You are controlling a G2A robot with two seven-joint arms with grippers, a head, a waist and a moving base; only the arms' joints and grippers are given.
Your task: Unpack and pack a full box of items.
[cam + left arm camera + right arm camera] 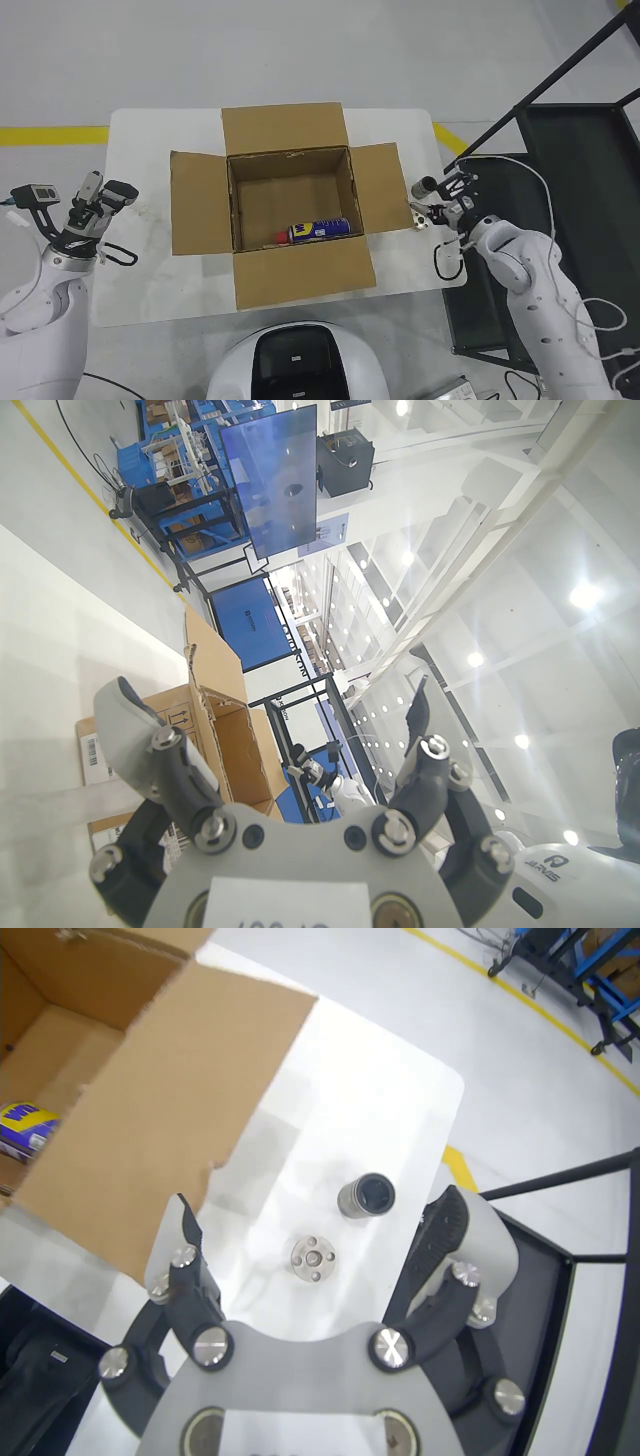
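The open cardboard box (pixel 200 205) is holding one spray can (pixel 320 229), lying on its side along the near wall, long axis left to right. A metal sleeve (pixel 365 1192) and a disc (pixel 313 1259) are resting on the white table (pixel 150 140) beside the right flap, beneath the right gripper (pixel 316 1208), which is spread wide and empty. The left gripper (pixel 267 695) is gaping empty at the table's left edge.

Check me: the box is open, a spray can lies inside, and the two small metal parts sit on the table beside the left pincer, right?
Wrong side: the right wrist view shows the sleeve and disc on the table beside the right pincer. The box is open, with the spray can inside.
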